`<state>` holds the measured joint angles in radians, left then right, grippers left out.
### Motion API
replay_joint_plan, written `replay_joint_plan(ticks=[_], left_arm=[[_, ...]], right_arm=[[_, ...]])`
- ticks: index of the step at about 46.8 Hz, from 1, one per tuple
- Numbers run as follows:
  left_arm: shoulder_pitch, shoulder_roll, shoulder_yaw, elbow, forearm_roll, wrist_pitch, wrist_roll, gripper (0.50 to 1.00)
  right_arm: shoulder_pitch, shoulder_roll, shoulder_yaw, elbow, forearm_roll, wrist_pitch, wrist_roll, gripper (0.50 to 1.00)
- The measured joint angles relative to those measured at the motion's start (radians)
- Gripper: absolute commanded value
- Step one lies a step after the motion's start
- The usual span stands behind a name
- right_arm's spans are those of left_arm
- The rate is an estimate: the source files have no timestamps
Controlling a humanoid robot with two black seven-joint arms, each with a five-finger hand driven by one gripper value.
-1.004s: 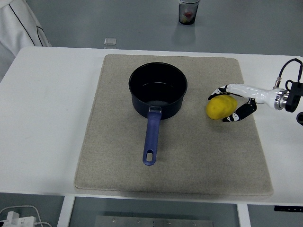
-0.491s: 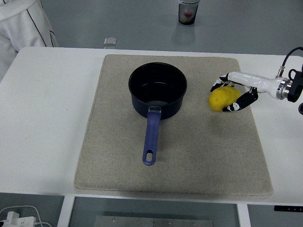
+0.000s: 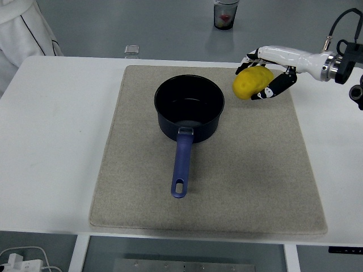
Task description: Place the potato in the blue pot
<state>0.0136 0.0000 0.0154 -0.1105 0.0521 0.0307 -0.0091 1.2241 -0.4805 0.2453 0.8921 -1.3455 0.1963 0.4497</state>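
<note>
The right hand [image 3: 262,76] held the potato [image 3: 251,83] in curled fingers, lifted just right of the pot [image 3: 189,107], not yet inside.

Bright, even overhead light; the frame is sharp throughout, with a soft glare inside the blue pot [image 3: 189,106] and only faint shadows beside it

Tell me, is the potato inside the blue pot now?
No. The right hand holds the potato right of the pot, which looks empty.
</note>
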Motion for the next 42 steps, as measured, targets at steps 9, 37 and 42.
replay_joint_plan(ticks=[9,37,42], left_arm=[[0.0,0.0,0.0,0.0,0.0,0.0,0.0,0.996],[0.0,0.0,0.0,0.0,0.0,0.0,0.0,0.996],[0.0,0.0,0.0,0.0,0.0,0.0,0.0,0.996]], right_arm=[[0.035,0.089,-0.001,-0.017,0.0,0.002,-0.001,0.5],[0.072,0.298,-0.035,-0.179,0.0,-0.013,-0.009,0.5],[0.067,0.331,-0.034,-0.204,0.0,-0.014,-0.011,0.5]])
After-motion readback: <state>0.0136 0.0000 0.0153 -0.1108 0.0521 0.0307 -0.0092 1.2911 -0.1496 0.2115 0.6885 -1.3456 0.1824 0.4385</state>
